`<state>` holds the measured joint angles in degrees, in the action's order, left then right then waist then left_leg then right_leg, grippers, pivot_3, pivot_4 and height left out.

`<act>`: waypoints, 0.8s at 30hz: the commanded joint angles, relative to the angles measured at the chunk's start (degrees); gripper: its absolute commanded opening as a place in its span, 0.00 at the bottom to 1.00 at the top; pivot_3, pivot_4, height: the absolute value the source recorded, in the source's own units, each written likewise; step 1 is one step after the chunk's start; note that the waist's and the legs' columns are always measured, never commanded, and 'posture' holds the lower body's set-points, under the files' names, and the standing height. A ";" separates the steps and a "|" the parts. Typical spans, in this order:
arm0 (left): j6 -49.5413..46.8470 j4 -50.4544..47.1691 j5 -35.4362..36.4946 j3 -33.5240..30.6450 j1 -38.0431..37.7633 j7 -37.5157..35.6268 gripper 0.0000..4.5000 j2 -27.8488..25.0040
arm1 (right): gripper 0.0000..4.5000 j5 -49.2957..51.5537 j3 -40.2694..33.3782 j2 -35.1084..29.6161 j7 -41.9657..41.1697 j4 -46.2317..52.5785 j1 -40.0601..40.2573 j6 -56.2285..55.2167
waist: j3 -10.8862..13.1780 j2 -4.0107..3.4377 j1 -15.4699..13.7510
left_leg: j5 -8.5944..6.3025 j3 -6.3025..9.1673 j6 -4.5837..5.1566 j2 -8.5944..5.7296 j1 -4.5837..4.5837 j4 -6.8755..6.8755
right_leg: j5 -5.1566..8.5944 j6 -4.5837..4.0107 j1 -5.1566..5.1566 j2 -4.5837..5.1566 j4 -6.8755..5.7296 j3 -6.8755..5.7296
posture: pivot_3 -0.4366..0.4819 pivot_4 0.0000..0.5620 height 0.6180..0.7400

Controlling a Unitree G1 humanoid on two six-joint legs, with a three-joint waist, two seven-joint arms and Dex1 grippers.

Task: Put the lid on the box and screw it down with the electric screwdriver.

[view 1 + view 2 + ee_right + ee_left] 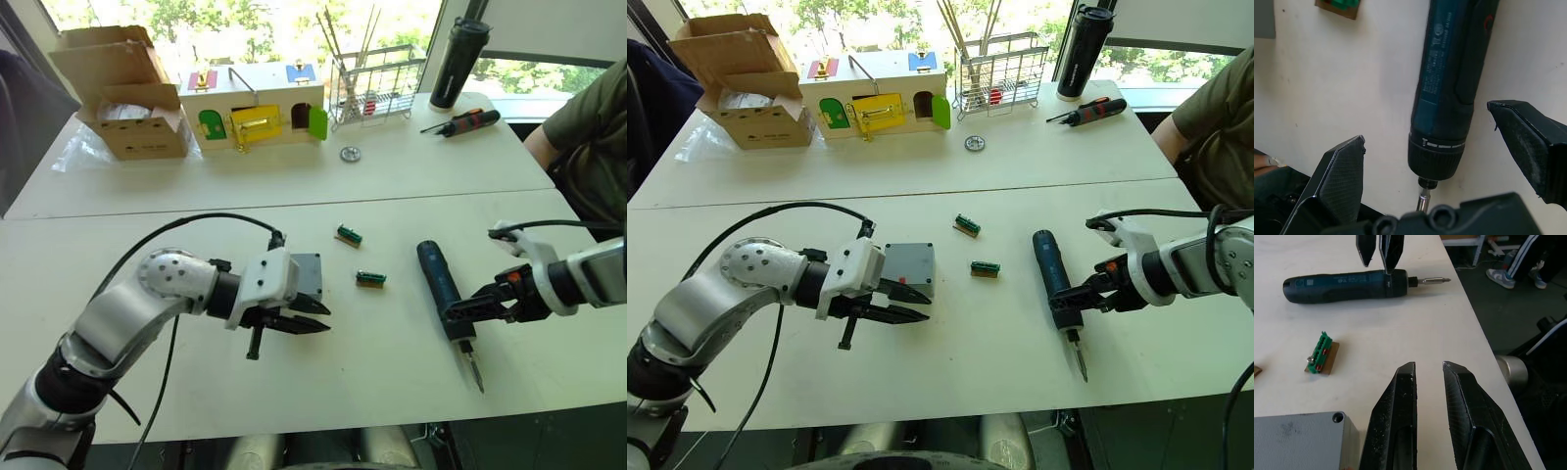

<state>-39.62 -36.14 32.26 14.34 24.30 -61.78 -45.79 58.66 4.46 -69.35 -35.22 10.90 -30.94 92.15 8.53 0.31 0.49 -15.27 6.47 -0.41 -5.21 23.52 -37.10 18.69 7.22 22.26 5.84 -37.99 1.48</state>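
Surface: white table by sunlit windows.
Electric screwdriver: lying flat, bit toward the near edge.
Right gripper: fingers spread wide either side of its bit end (gripping nothing).
Left gripper: narrowly parted, empty, beside the box.

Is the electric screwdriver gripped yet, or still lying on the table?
Lying flat on the table, not gripped. The right gripper is open, its fingers either side of the electric screwdriver near the bit end.
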 commanded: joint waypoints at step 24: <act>-1.55 -2.41 0.29 -0.31 -0.23 5.39 0.20 1.72 | 0.41 -14.88 26.37 8.05 1.37 2.20 -2.89 -1.07 | -0.86 1.45 -0.02 | -0.03 0.29 0.00 0.15 -0.19 0.03 | -0.02 -0.04 -0.43 -0.18 0.41 -0.13 | 0.48 0.27 1.00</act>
<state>-41.24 -38.10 32.94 14.03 23.33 -56.98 -44.45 44.28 25.06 -63.06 -32.45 13.56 -37.93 91.30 7.67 1.76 0.47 -15.31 6.79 -0.41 -5.05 23.32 -37.07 18.67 7.18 21.77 5.66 -37.54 1.31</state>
